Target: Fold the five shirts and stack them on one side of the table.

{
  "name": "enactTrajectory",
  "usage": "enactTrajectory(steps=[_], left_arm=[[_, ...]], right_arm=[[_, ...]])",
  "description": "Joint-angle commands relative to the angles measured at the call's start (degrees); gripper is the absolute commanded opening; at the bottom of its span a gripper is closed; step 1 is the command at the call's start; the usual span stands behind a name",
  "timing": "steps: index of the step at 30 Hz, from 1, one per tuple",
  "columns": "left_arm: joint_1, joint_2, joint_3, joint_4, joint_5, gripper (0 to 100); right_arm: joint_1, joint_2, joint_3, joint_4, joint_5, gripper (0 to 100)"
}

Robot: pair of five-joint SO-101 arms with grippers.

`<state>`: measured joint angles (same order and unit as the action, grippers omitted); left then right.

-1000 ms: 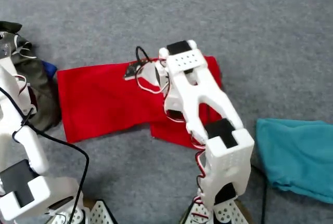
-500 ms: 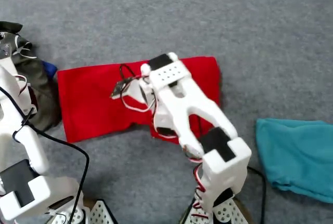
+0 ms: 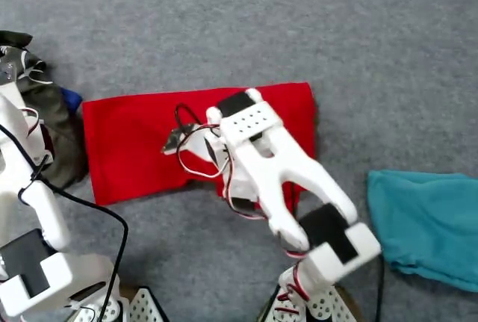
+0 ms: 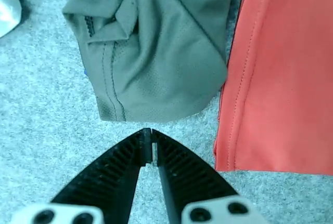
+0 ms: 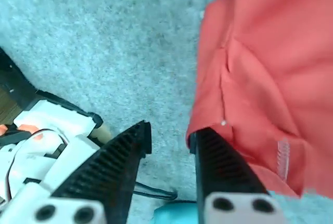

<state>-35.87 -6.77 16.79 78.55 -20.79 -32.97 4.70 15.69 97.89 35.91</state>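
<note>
A red shirt (image 3: pixel 142 143) lies flat in the middle of the table, partly folded. My right arm (image 3: pixel 254 135) stretches over its right half. In the right wrist view my right gripper (image 5: pixel 166 141) is open just above the grey table, with the red shirt's hem (image 5: pixel 208 115) beside one finger (image 5: pixel 221 169) and nothing between the jaws. My left gripper (image 4: pixel 151 148) is shut and empty, its tips just short of a crumpled olive shirt (image 4: pixel 156 42), with the red shirt's edge (image 4: pixel 276 78) beside it. A teal shirt (image 3: pixel 426 217) lies at the right.
The olive shirt (image 3: pixel 52 128) sits in a pile at the left edge with a blue garment (image 3: pixel 71 98) and a dark one (image 3: pixel 15 38). The left arm (image 3: pixel 30 187) stands at the front left. Bare grey table (image 3: pixel 299 31) lies behind.
My right arm drew back a little toward the front. The red shirt's front-right flap is now mostly under the arm. The left arm stayed still.
</note>
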Motion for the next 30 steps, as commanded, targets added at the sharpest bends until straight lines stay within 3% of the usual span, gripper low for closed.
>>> enactTrajectory(steps=[1,11,14,18,22,27,30], left_arm=[[-0.1,-0.3,-0.7,-0.2,-0.4,2],[1.8,-0.2,-0.8,-0.4,-0.4,2],[4.8,-0.2,-1.1,-1.6,-0.2,2],[10.2,0.5,-6.5,-5.8,1.2,2],[16.4,7.9,-14.1,-9.4,7.5,2],[22.8,23.2,-28.1,-3.8,8.7,2],[24.9,32.7,-37.4,1.6,8.7,2]], right_arm=[[-0.6,-7.6,-5.1,4.0,-0.8,16.1],[2.5,-11.3,-15.6,3.9,-2.2,17.5],[8.0,-8.5,-15.8,-3.4,-0.6,17.5],[16.6,2.1,-20.0,-13.8,0.6,17.4],[20.7,16.2,-34.0,-13.8,0.2,15.0],[22.3,32.1,-56.8,-10.5,-4.0,0.5],[23.4,41.7,-68.5,-9.0,-4.7,1.3]])
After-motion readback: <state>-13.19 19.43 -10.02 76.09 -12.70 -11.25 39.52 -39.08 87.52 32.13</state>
